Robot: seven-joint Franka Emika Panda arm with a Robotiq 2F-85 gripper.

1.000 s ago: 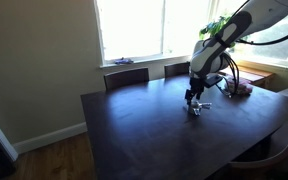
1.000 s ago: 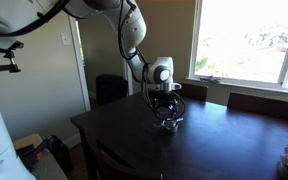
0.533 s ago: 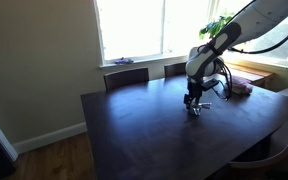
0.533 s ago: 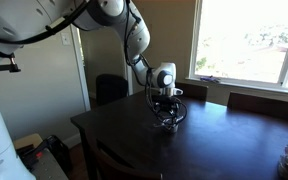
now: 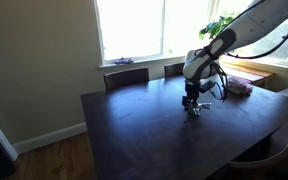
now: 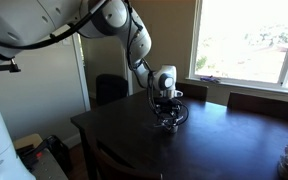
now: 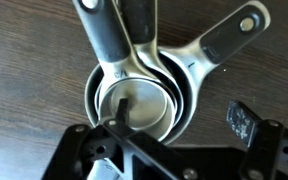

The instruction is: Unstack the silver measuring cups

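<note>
My jaws are spread over the nested shiny silver metal measuring cups (image 7: 159, 95), one finger (image 7: 122, 108) inside, on the dark wooden surface (image 7: 24, 60).

End effector (image 5: 192, 102) low over dark table (image 5: 144, 132), at silver measuring cups (image 5: 196, 109).

Arm (image 6: 114, 15): white rounded shells, dark joints
Wrist (image 6: 165, 78): white housing, dark round face
Gripper (image 5: 192, 105): black
Cable (image 5: 223, 88): black loop
</note>
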